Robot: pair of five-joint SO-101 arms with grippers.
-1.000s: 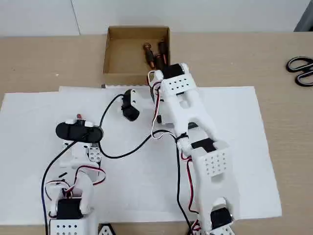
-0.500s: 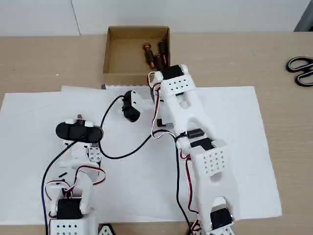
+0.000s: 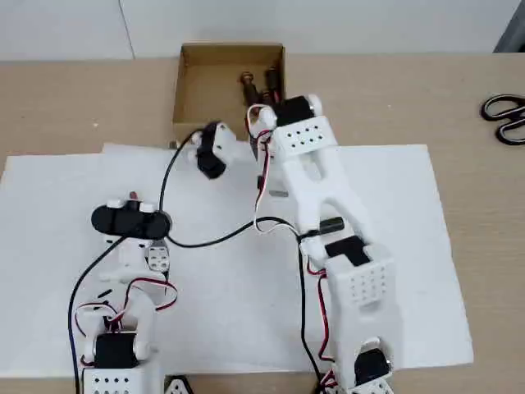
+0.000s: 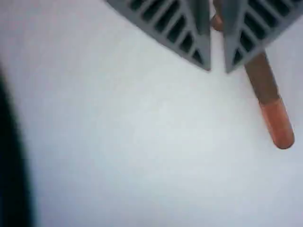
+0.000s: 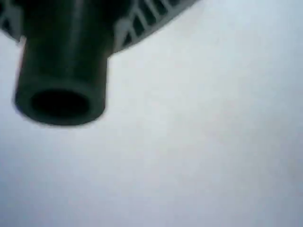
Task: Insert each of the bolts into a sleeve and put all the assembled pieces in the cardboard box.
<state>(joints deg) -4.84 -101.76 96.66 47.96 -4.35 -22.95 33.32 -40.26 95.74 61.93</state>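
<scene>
In the left wrist view my left gripper is nearly shut and empty above a copper-coloured bolt, which slants out past the grey fingers over the white paper. From the high view, this arm sits at the near left, with the bolt's end just showing. My right gripper is shut on a black sleeve, whose open end faces the camera. The right arm reaches to the paper's far edge, its wrist just in front of the cardboard box. Several assembled pieces lie in the box's right part.
A white paper sheet covers the wooden table under both arms. Black cables trail across it between the arms. Scissors lie at the far right edge.
The right arm's wrist has swung away from me and a little left, toward the box's front wall. The left arm has kept still.
</scene>
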